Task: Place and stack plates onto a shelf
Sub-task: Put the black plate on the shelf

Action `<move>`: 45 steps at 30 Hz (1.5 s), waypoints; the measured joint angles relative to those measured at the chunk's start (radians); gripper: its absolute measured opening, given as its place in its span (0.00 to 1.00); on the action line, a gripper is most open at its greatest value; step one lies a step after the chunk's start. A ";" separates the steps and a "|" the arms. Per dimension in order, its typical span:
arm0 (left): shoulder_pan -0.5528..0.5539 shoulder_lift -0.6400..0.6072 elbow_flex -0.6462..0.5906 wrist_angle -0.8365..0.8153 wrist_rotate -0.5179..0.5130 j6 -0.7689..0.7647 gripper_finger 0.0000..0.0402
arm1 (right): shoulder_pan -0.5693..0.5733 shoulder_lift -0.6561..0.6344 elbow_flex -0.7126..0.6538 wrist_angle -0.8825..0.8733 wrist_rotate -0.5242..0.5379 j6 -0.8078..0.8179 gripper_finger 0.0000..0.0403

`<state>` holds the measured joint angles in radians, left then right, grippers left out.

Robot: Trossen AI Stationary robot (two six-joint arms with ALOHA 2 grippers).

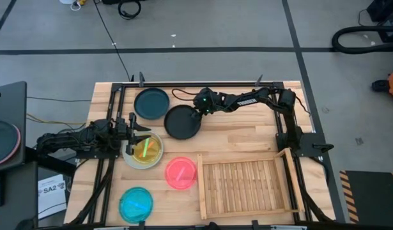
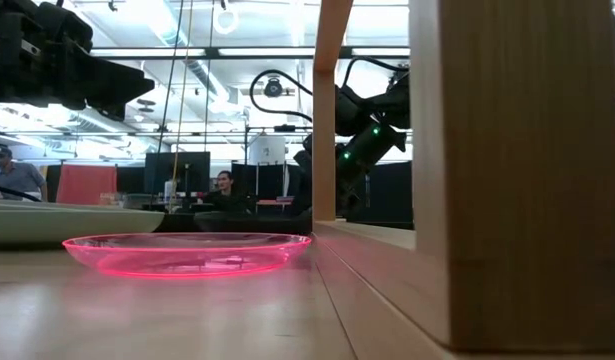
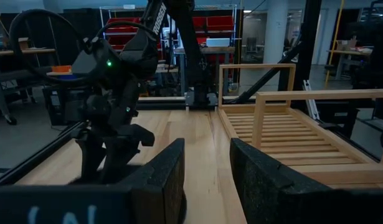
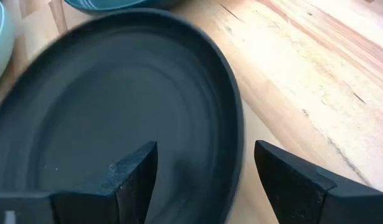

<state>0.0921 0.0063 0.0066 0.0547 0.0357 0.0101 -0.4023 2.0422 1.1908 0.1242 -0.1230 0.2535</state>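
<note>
Right gripper [image 1: 195, 115]: hangs over the near rim of the black plate [image 1: 182, 122], fingers [image 4: 132, 177] spread wide astride that rim, nothing grasped.
Left gripper [image 1: 140, 135]: over the yellow-green plate [image 1: 147, 148], fingers [image 3: 160, 180] parted with a gap between them; they do not touch the plate.
Black plate: flat on the worktop [image 1: 247, 137], just beside the dark teal plate [image 1: 151, 103].
Yellow-green plate: sits on the pale plate [image 1: 129, 158].
Pink plate [image 1: 181, 172]: flat on the worktop, just beside the shelf [image 1: 247, 185].
Cyan plate [image 1: 136, 204]: near the front edge.
Shelf: slatted wooden tray at the right front, no plate on it.
</note>
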 joint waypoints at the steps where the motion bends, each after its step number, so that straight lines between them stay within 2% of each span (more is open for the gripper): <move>1: 0.000 0.000 0.000 0.000 0.000 0.000 0.34 | 0.000 0.000 0.000 -0.001 0.000 0.000 0.67; 6: 0.000 0.000 0.000 0.000 0.000 0.000 0.34 | 0.000 0.000 0.000 -0.045 0.001 -0.002 0.63; 11: 0.000 0.000 0.000 0.000 0.000 0.000 0.34 | -0.007 0.001 0.000 -0.078 -0.004 0.006 0.54; 24: 0.000 0.000 0.000 0.000 0.000 0.000 0.34 | -0.014 0.015 0.001 -0.087 -0.015 0.024 0.17; 28: 0.000 0.000 0.000 0.000 0.000 0.000 0.34 | -0.019 0.014 0.001 -0.084 -0.034 0.057 0.09; 40: 0.000 0.000 0.000 0.000 0.000 0.000 0.34 | -0.074 0.010 0.000 -0.087 -0.177 0.115 0.05; 45: 0.000 0.000 0.000 0.000 0.000 0.000 0.34 | -0.088 -0.034 -0.002 -0.102 -0.212 0.104 0.05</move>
<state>0.0922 0.0063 0.0065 0.0544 0.0353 0.0101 -0.4906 2.0078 1.1892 0.0224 -0.3349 0.3573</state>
